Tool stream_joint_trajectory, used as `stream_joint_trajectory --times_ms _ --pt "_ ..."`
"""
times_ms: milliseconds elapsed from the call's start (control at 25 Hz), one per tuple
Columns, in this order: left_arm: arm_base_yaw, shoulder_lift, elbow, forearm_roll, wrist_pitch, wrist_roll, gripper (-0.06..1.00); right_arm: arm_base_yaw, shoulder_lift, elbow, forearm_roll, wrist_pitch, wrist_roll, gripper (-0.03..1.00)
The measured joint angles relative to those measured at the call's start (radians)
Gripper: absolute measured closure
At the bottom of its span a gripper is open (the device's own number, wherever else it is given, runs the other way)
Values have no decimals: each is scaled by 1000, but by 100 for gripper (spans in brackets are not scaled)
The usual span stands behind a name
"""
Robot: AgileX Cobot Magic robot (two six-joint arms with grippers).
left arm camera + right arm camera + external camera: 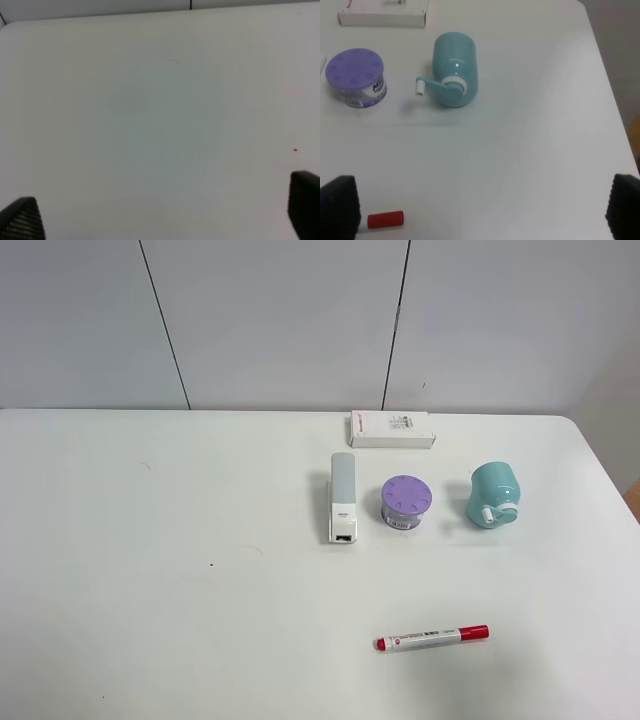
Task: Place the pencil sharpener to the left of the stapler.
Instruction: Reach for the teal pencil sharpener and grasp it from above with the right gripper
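The sharpener (452, 67) lies ahead of my right end effector (481, 212), which is spread wide. Its barrel runs straight away from it, and I judge this arm nearer.

Stapler (343, 498) print illegible; box (392, 428) lbl too

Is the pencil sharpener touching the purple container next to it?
Apart. The exterior high view shows a strip of bare table between the sharpener and the container; the right wrist view shows the same gap.
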Motion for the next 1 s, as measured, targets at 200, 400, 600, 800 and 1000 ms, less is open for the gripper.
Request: stream_joint_trajectory --times_ms 200,400,600,800,1000 --pt "0 0 0 0 0 0 -5 0 64 0 -4 0 32 -2" --pt "0 0 0 0 0 0 -5 0 235 -56 -4 3 57 -2" --pt "0 0 0 0 0 0 -5 0 379 -204 -4 3 71 -2" --pt "0 0 0 0 0 0 -5 0 662 -455 -35 90 91 -2" --pt "0 0 0 0 0 0 -5 0 922 -667 -44 144 96 -2"
